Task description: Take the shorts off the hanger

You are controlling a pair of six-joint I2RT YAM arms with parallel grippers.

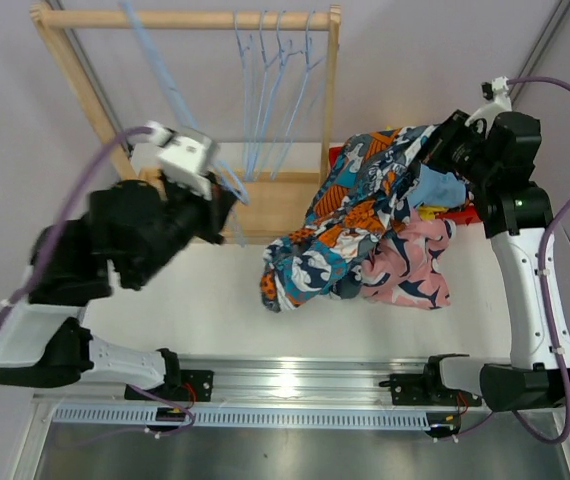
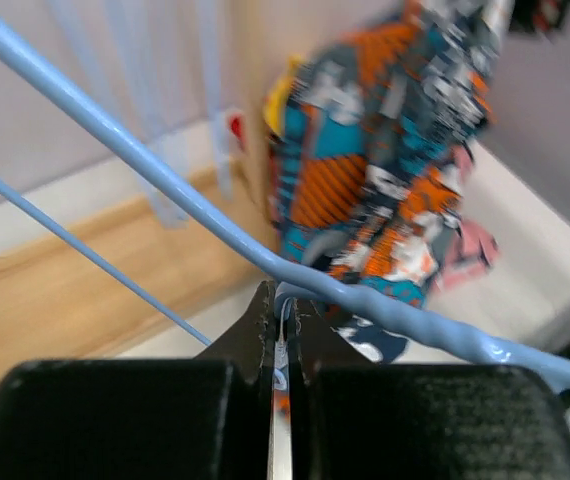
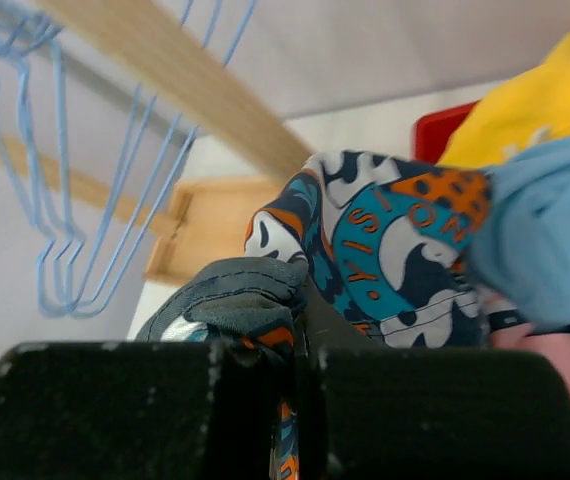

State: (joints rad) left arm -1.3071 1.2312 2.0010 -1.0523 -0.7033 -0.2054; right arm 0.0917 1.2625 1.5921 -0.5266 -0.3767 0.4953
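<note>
The patchwork shorts (image 1: pixel 350 210), gripped by the right tool (image 3: pixel 295 340), seem freed; the bare hanger (image 2: pixel 165 180) is clenched in the left tool (image 2: pixel 280 310).

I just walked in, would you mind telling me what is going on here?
The left hand is shut on a light blue wire hanger, whose wire looks bare. The right hand is shut on teal, orange and white patchwork fabric shorts, which drape down onto the white table, apart from the hanger. Beside them lie pink shorts, light blue shorts and yellow shorts in a pile.
</note>
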